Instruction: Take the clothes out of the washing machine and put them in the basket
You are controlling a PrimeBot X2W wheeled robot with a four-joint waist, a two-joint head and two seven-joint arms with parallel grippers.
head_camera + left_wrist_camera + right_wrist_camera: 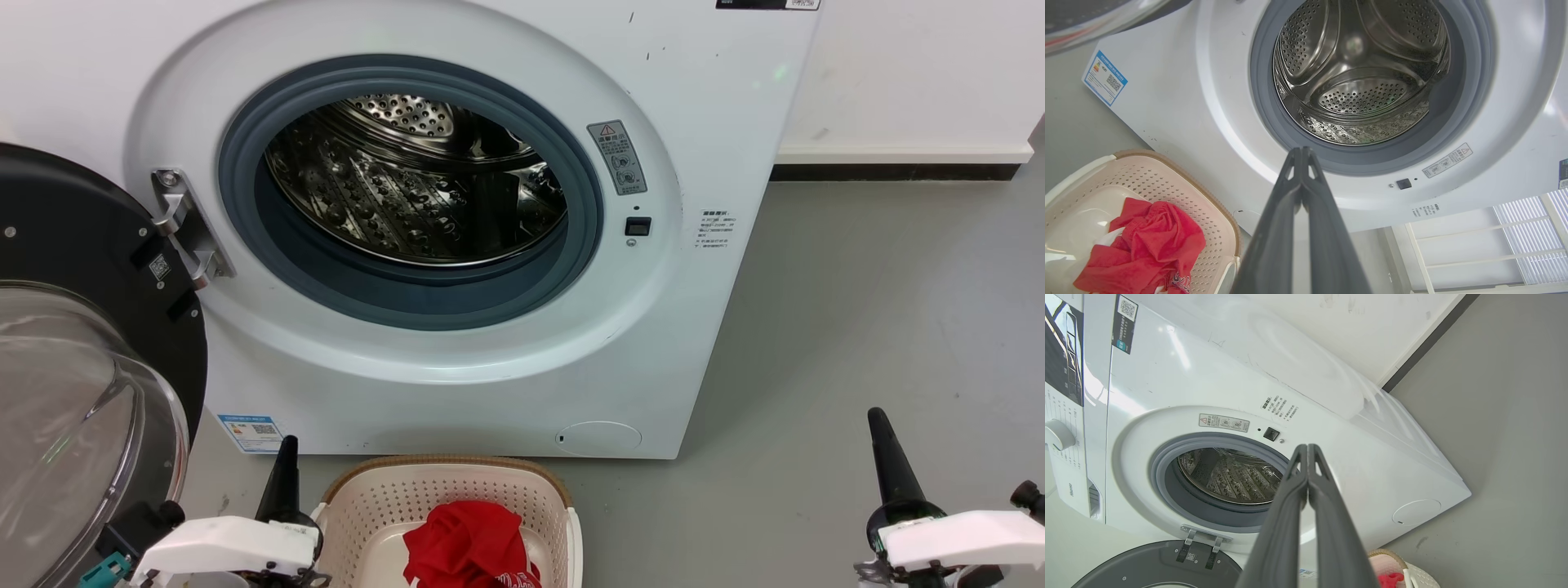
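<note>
The white washing machine (457, 359) stands with its door swung open to the left, and the steel drum (408, 180) shows no fabric inside. Red clothes (469, 543) lie bunched in the cream basket (359, 506) on the floor in front of it. In the left wrist view the clothes (1147, 241) sit in the basket (1208, 212) at lower left. My left gripper (287, 445) is shut, holding nothing, just left of the basket. My right gripper (878, 416) is shut and holding nothing, low at the right over the floor. Both wrist views show fingertips pressed together (1301, 150) (1307, 446).
The open glass door (73, 408) bulges out at the far left, close to my left arm. Grey floor (882, 310) stretches to the right of the machine, up to a white wall with a dark baseboard (894, 171).
</note>
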